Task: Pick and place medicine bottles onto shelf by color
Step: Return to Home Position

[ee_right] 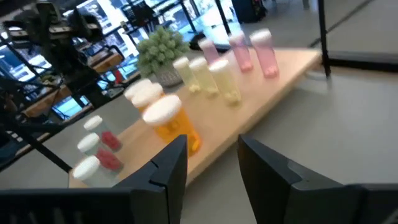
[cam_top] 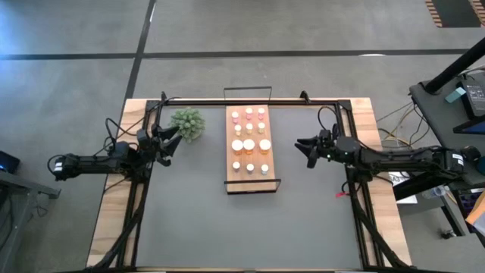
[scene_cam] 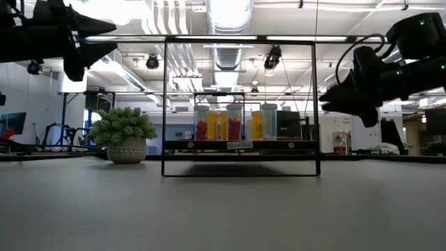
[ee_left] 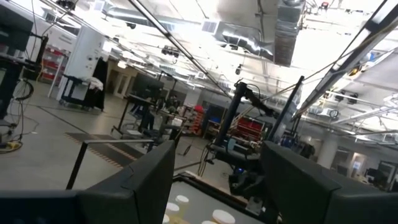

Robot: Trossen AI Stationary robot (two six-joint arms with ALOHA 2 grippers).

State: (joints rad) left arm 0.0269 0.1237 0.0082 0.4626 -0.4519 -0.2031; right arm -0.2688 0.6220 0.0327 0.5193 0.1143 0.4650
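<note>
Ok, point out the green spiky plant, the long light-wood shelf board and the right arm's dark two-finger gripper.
Green spiky plant (cam_top: 187,121): high view, middle of its foliage.
Long light-wood shelf board (cam_top: 250,185): high view, bare wood near one railed end.
Right arm's dark two-finger gripper (cam_top: 305,152): high view, midway between its fingertips.

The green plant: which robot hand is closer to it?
Left. The left hand sits just beside the plant; the right hand is across the shelf, on its far side.
</note>
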